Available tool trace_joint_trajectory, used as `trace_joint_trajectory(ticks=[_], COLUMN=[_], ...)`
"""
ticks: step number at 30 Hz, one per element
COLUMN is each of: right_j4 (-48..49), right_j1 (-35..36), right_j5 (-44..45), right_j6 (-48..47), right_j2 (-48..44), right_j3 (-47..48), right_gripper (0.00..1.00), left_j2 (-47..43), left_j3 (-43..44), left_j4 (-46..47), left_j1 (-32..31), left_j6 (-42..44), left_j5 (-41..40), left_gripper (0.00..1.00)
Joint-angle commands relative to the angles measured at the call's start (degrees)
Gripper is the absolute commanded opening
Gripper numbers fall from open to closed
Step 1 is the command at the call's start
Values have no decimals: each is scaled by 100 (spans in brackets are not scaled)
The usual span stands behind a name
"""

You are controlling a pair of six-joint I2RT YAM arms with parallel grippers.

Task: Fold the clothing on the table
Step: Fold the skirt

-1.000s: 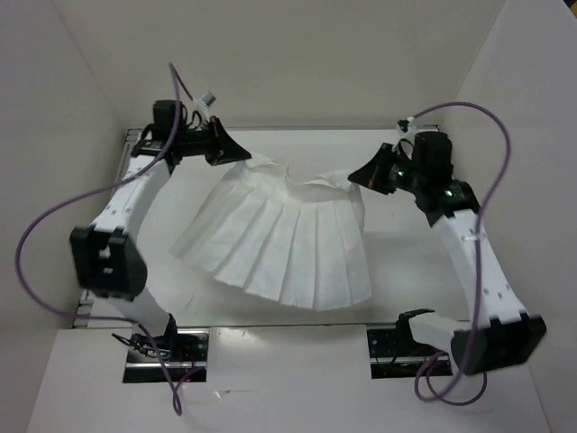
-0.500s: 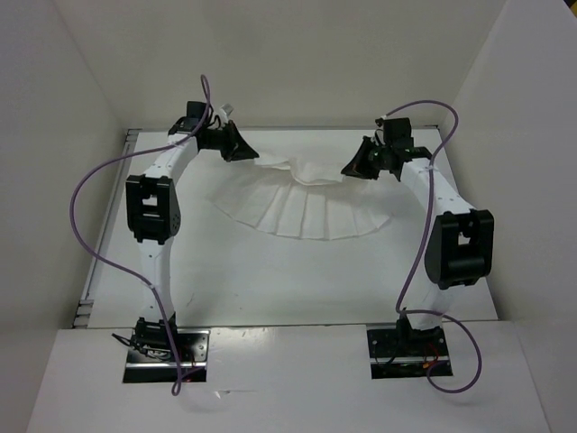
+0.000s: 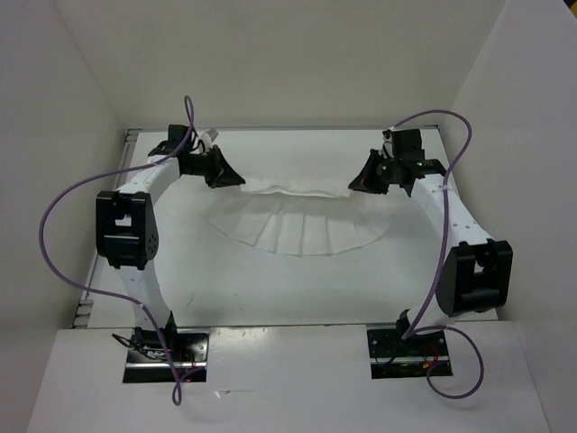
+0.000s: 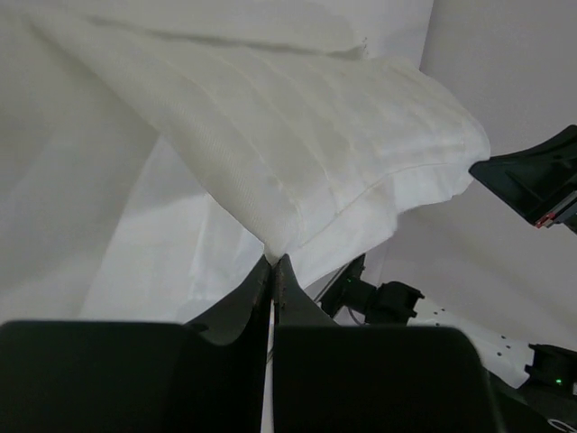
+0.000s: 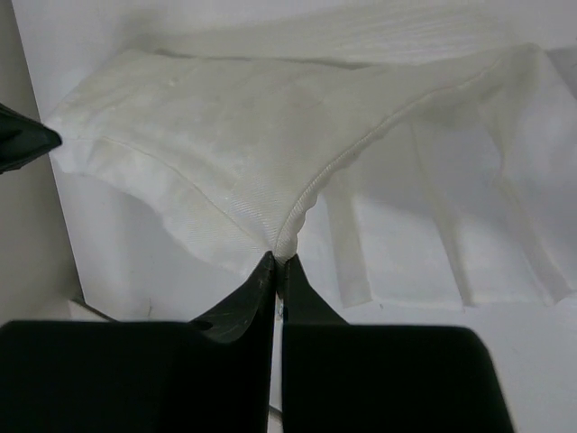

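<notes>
The clothing (image 3: 302, 230) runs 9 to 3 o'clock, left claw (image 3: 236, 180) and right claw (image 3: 353, 185) each pinching one end, hem toward 6

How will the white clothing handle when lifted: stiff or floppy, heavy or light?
Probably very floppy: the clothing sags in a curve between the left gripper and the right gripper, both shut on its upper edge. Likely light too, since two small pinches hold its edge up. Its thin pleats would probably collapse rather than push flat.
</notes>
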Motion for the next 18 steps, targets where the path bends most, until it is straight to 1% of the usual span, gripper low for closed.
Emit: trace_joint_trajectory(ticks=[1,4,8,10,13,15,18], right_j4=[-706,-1268,-1850,-2017,-2132,-1992,-1808], right_j1=[-64,-64,-11,138,332,393,393], right_j5=[139,139,525,657,886,938,1000], right_j6=[-254,-404,-579,-580,-475,-422,-264], right_j2=[-280,-166,-113,-61,-60,-60,88], right_j3=[-102,-103,-287,-462,-595,-595,-201], right_gripper=[0,0,0,0,0,0,0], left_j2=[-628,-787,-901,-1129,-1341,-1341,-1087], left_j3=[-296,-464,-920,-1105,-1474,-1475,-1099], left_j4=[55,-166,-534,-631,-684,-562,-500], left_j1=[103,103,103,103,103,103,103], left_j6=[457,633,941,1011,1073,1004,855], left_j5=[-229,-414,-660,-766,-828,-880,-670], left_gripper=[0,0,0,0,0,0,0])
